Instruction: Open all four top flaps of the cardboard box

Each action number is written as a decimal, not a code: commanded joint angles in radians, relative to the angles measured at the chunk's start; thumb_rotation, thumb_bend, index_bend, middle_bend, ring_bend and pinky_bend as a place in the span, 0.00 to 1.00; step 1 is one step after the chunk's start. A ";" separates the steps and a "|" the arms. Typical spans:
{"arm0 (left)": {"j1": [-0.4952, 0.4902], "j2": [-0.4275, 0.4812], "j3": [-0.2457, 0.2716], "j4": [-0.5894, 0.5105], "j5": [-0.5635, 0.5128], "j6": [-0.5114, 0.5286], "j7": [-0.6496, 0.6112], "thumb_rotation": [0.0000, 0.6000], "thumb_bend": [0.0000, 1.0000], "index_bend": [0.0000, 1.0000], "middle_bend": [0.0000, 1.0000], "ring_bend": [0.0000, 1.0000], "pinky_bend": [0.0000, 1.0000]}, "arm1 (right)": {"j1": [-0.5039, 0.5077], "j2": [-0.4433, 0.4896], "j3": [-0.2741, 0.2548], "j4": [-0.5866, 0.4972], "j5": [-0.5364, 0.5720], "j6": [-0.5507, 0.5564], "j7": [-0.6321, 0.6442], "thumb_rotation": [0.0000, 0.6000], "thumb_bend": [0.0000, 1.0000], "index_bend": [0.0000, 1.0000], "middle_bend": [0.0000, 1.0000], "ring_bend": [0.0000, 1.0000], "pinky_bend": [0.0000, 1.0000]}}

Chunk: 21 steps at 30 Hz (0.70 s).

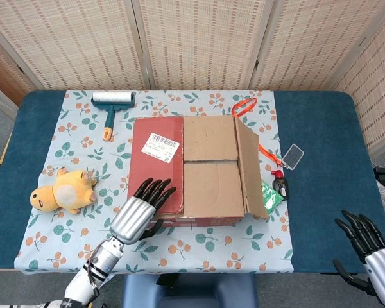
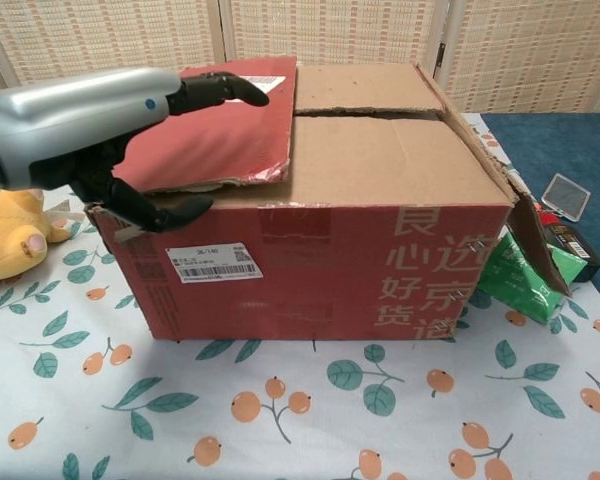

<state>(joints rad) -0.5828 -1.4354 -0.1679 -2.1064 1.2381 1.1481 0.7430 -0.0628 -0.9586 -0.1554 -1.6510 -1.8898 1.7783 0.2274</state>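
Note:
The cardboard box stands mid-table. Its red left flap with a white label lies over the top, slightly raised at the front edge. Two brown inner flaps lie flat and closed. The right flap hangs outward and down. My left hand is at the box's front-left corner, fingers spread over the red flap's near edge, thumb below the edge against the box front. My right hand hovers open off the table's near right, holding nothing.
A yellow plush toy lies left of the box. A lint roller lies at the back left. An orange lanyard, a card, a black fob and a green packet lie beside the right flap.

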 commanded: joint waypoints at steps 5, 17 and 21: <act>-0.041 -0.009 -0.023 0.016 -0.061 -0.011 0.003 1.00 0.49 0.00 0.00 0.00 0.00 | -0.006 0.007 0.009 0.000 0.011 0.004 0.016 1.00 0.41 0.00 0.00 0.00 0.00; -0.108 -0.045 -0.040 0.079 -0.105 -0.011 0.018 1.00 0.49 0.00 0.00 0.00 0.00 | -0.015 0.011 0.011 0.001 0.009 0.005 0.031 1.00 0.41 0.00 0.00 0.00 0.00; -0.125 -0.056 -0.042 0.106 -0.129 -0.012 0.016 1.00 0.49 0.00 0.00 0.00 0.00 | -0.019 0.013 0.015 0.001 0.016 0.008 0.039 1.00 0.41 0.00 0.00 0.00 0.00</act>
<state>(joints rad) -0.7021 -1.4869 -0.2083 -2.0069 1.1151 1.1367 0.7610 -0.0813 -0.9455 -0.1408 -1.6498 -1.8740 1.7858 0.2661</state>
